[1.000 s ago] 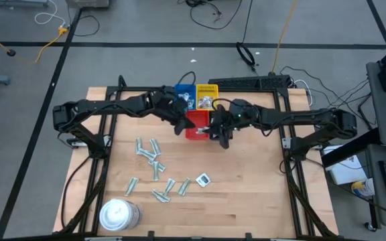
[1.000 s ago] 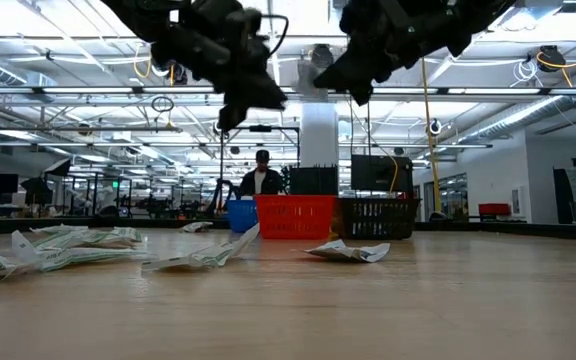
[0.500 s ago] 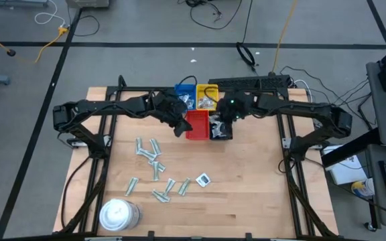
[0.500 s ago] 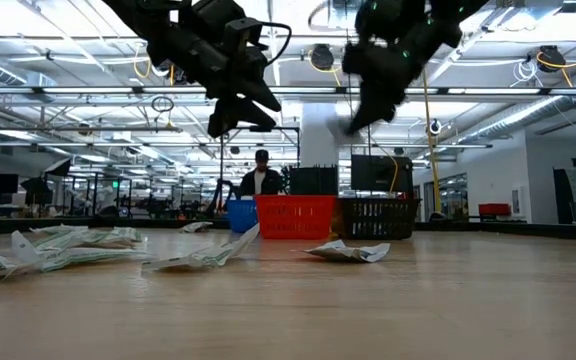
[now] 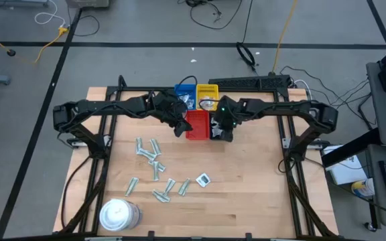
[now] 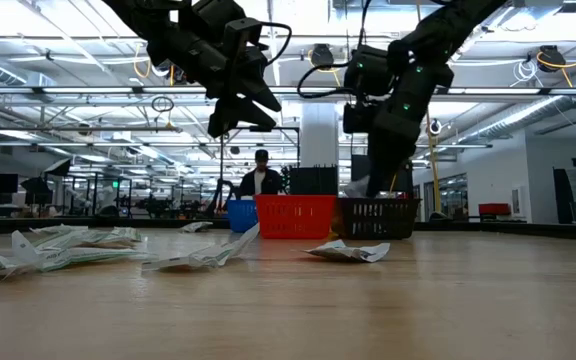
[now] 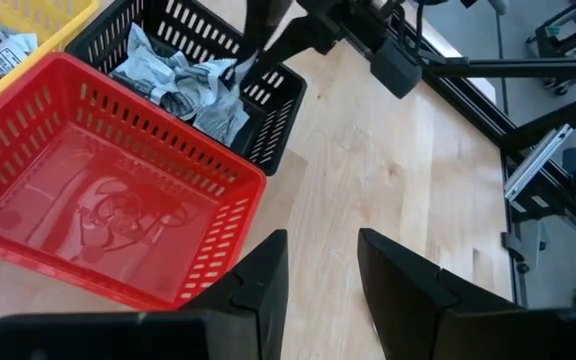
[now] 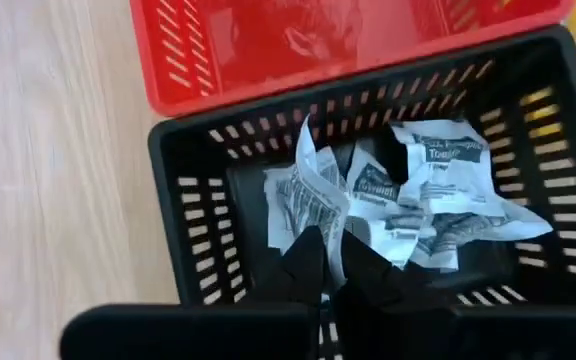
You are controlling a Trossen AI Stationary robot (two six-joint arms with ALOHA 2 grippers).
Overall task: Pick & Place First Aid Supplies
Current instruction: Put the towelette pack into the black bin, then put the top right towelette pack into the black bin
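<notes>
A: R gripper [image 8: 330, 262] is down over the black tray [image 8: 183, 225], fingers pinched on a white packet [image 8: 308, 195] that stands on edge, long axis running away from the tips into the tray. Release pt looks right below

B: L gripper [image 7: 320, 265]?

A: Over the near edge of the red tray [image 7: 118, 190], fingers a bit apart, nothing between them. Loose packets [image 5: 154, 161] lie on the table toward the front, L arm nearer them, so next pick prob falls to L

B: View diffs?

A: R wrist shows the pinch and the pile in the tray; high view only shows R gripper above it. Low view hides tray contents
</notes>
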